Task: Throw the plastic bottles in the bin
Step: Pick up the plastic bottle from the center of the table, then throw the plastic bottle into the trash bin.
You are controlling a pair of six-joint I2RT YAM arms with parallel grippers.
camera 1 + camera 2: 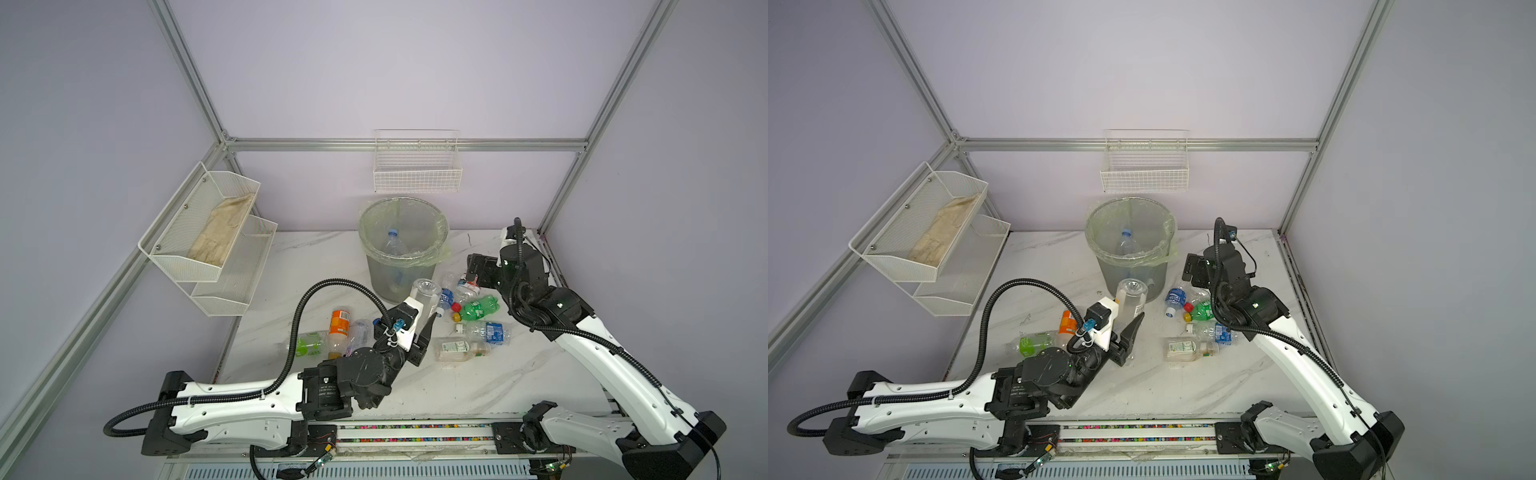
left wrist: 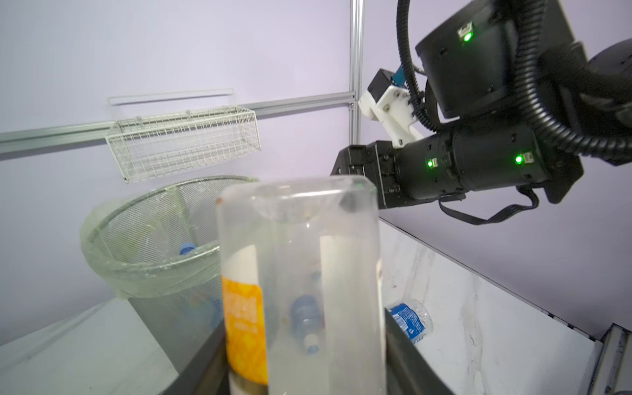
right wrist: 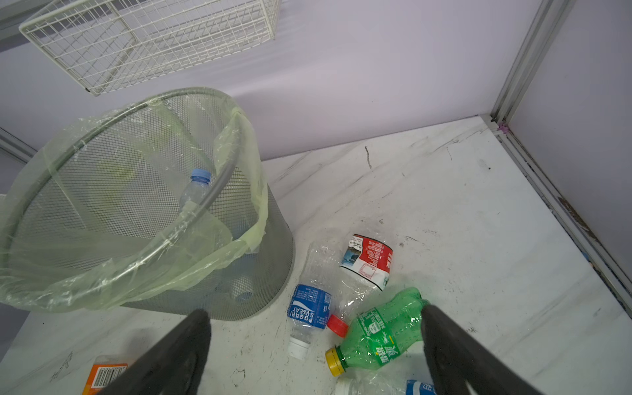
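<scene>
The left gripper [image 1: 428, 309] is closed part-way around a clear bottle [image 1: 424, 291], clamped on its orange and white labelled body; the bottle's base points up and away from the wrist, so most of it sticks out past the fingertips. I judge that this suits tipping it over a rim.

The bin [image 1: 382, 274] stands just ahead of this gripper; the bottle sits beside the bin's wall, not yet over the opening, so by my reading a lift and a short carry forward are needed before letting go. A blue-capped bottle [image 1: 392, 241] already leans inside the bin.

The right gripper [image 3: 316, 314] is spread wide and holds nothing; it points more level than down, over a cluster of bottles lying on the table [image 1: 478, 386]. A blue-labelled bottle [image 3: 309, 307] lies below the gap between its fingers; a green bottle [image 3: 379, 331] lies close by one finger; a red-labelled bottle [image 3: 369, 260] lies just beyond the tips. The wide stance probably lets the fingers straddle a bottle's body. The bin is ahead of this gripper and off to one side, near enough for a short swing.

Behind the left gripper, near its wrist, an orange-labelled bottle [image 1: 340, 328] lies on the table; between the two grippers lies a pale-labelled bottle [image 1: 457, 349].
</scene>
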